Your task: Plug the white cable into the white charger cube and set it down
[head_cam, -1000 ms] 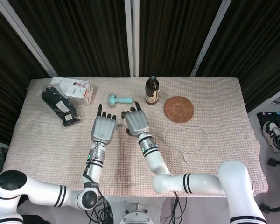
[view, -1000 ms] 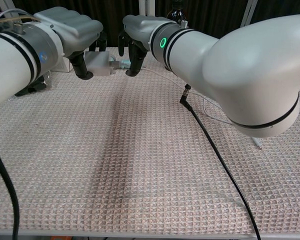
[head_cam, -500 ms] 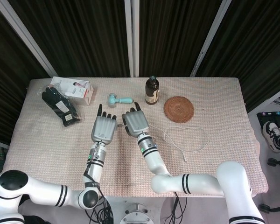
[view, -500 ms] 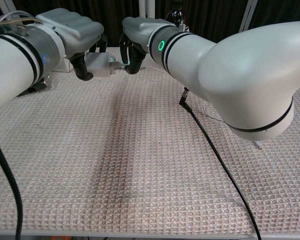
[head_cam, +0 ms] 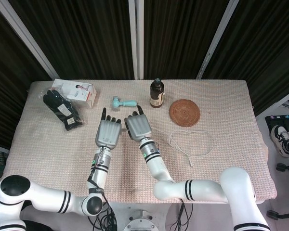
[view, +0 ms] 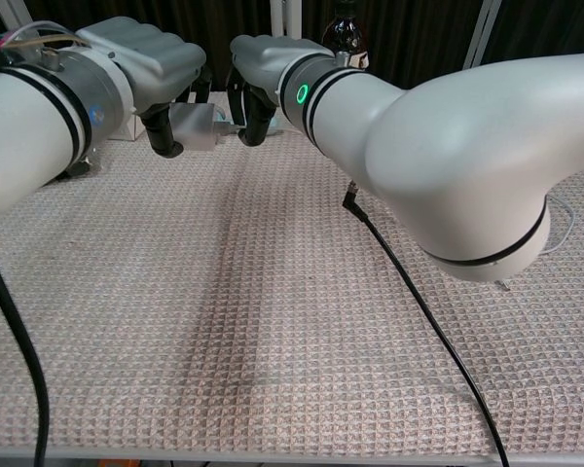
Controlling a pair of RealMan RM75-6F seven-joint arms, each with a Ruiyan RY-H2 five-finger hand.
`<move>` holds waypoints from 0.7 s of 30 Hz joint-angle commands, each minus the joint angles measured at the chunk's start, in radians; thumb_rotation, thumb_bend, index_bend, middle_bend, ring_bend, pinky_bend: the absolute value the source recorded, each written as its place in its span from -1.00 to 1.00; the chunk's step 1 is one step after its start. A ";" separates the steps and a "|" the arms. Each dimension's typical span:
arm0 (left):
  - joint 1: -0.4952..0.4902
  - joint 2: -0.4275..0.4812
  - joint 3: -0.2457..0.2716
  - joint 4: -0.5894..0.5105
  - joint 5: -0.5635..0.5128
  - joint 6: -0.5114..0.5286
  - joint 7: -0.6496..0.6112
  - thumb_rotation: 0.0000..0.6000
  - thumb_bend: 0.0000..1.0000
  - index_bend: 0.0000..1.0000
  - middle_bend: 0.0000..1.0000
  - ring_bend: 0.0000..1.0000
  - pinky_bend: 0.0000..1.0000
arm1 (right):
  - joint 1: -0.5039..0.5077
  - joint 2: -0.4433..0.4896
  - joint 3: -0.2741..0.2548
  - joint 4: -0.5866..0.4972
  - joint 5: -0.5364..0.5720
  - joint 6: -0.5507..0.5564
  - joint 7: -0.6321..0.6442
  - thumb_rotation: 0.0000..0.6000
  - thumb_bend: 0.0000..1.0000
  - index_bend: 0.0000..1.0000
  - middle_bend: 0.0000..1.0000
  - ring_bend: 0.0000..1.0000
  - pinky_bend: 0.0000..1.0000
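a: where is the small white charger cube (view: 193,125)?

b: upper left of the chest view, gripped in the left hand (view: 148,60), dark fingers (view: 160,133) curled around it. in the head view that hand (head_cam: 108,132) sits just left of centre, palm down, and hides the cube.

a: and the right hand?

b: the right hand (view: 260,64) is right beside it, fingers curled in close to the cube's face. something small shows between them there, but i cannot tell if it is the plug or whether the hand pinches it. in the head view this hand (head_cam: 137,127) is nearly touching the left one.

a: the thin white cable (head_cam: 191,143)?

b: it lies looped on the beige waffle-weave table cloth (head_cam: 221,106), right of centre in the head view, one end running toward the right hand.

a: what else is on the table?

b: a brown glass bottle with a black cap (head_cam: 157,94) at upper centre, a round woven rattan coaster (head_cam: 184,111) just to its right, a teal handled tool (head_cam: 123,102) to its left, and at upper left a white and red box (head_cam: 76,92) beside a black bundle (head_cam: 62,109).
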 commanded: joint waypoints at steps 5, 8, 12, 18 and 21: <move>0.010 0.009 0.002 0.001 0.006 -0.003 -0.019 1.00 -0.31 -0.14 -0.08 -0.49 -0.88 | -0.015 0.013 -0.005 -0.015 -0.003 -0.003 0.002 1.00 -0.50 -0.09 -0.16 -0.53 -1.00; 0.022 0.018 0.009 0.001 0.018 -0.007 -0.040 1.00 -0.31 -0.14 -0.09 -0.49 -0.88 | -0.031 0.031 -0.010 -0.037 -0.005 0.001 0.007 1.00 -0.82 -0.47 -0.27 -0.61 -1.00; 0.039 0.035 0.016 -0.005 0.035 -0.015 -0.072 1.00 -0.31 -0.14 -0.10 -0.49 -0.88 | -0.056 0.063 -0.020 -0.078 -0.009 0.012 0.008 1.00 -0.93 -0.74 -0.34 -0.65 -1.00; 0.080 0.069 0.052 0.008 0.045 -0.081 -0.147 1.00 -0.31 -0.14 -0.11 -0.49 -0.88 | -0.123 0.178 -0.066 -0.216 -0.072 0.066 0.004 1.00 -0.94 -0.82 -0.38 -0.69 -1.00; 0.100 0.074 0.072 0.043 0.035 -0.128 -0.186 1.00 -0.31 -0.14 -0.11 -0.49 -0.88 | -0.172 0.261 -0.095 -0.305 -0.118 0.095 0.017 1.00 -0.94 -0.82 -0.38 -0.69 -1.00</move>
